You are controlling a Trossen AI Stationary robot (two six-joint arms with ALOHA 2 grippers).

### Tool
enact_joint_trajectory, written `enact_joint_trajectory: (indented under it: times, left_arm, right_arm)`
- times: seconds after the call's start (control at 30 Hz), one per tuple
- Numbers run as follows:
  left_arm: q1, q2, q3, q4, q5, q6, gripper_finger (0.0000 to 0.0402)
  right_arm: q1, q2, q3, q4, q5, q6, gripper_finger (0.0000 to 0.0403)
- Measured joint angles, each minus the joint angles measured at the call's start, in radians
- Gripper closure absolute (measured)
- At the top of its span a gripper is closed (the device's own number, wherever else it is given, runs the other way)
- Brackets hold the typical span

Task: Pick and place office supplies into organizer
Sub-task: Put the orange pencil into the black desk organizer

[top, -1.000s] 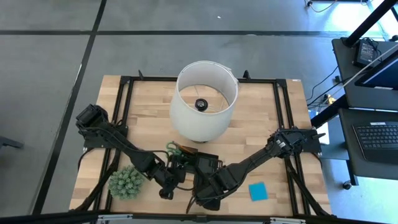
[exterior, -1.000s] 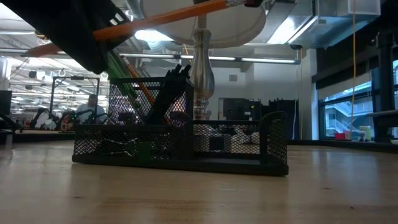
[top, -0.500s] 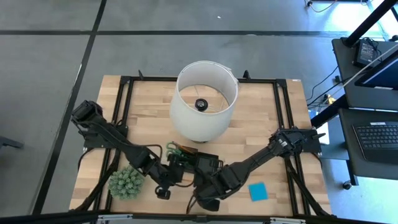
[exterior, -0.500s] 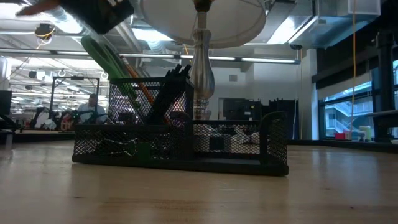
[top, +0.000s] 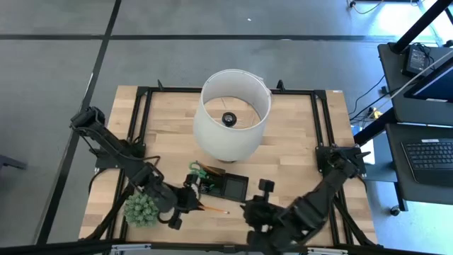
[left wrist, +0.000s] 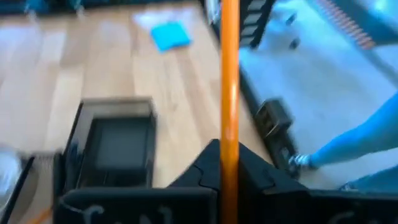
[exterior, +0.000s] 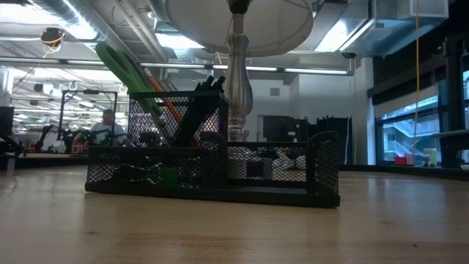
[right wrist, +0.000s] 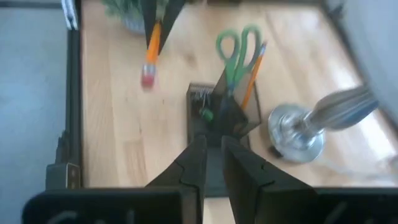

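Note:
My left gripper (top: 190, 204) hangs above the table near the front edge, between the plant ball and the organizer, shut on an orange pencil (top: 214, 210). The organizer (top: 225, 185), a black mesh tray, stands near the lamp's base. It holds green-handled scissors (right wrist: 238, 48) and another orange pencil (right wrist: 254, 76), leaning on its taller end. My right gripper (right wrist: 212, 157) is to the right of the organizer, raised, pointing at it, narrowly open with nothing between its fingers. A blue sticky-note pad (left wrist: 171, 34) lies on the table; in the high view my right arm hides it. My left gripper pinches the pencil's shaft (left wrist: 229, 163) between its two fingers, near the end away from the pink eraser (right wrist: 147, 79). The pencil runs along the fingers and sticks out ahead of them, toward the table's right. It is lifted clear of the table.
A big white lampshade (top: 233, 113) on a metal stem (exterior: 238, 81) fills the table's middle. Its round base (right wrist: 295, 138) sits just beyond the organizer. A spiky green plant ball (top: 141, 209) stands at the near left. Black frame rails (top: 322, 127) run along the table's sides.
My right gripper has pulled away from the pencil and the organizer's near side, rising and turning. My left gripper has risen with the pencil and drawn a little toward the left; both have left the low view.

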State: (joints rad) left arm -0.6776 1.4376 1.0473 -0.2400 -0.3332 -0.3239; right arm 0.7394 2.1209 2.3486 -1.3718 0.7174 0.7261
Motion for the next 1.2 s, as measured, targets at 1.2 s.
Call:
enact_joint_trajectory:
  times: [1.2]
  left_arm:
    - [0.06, -0.053, -0.159, 0.402, 0.012, 0.128, 0.0392]
  right_arm:
    - [-0.008, -0.073, -0.348, 0.15, 0.112, 0.023, 0.0215]
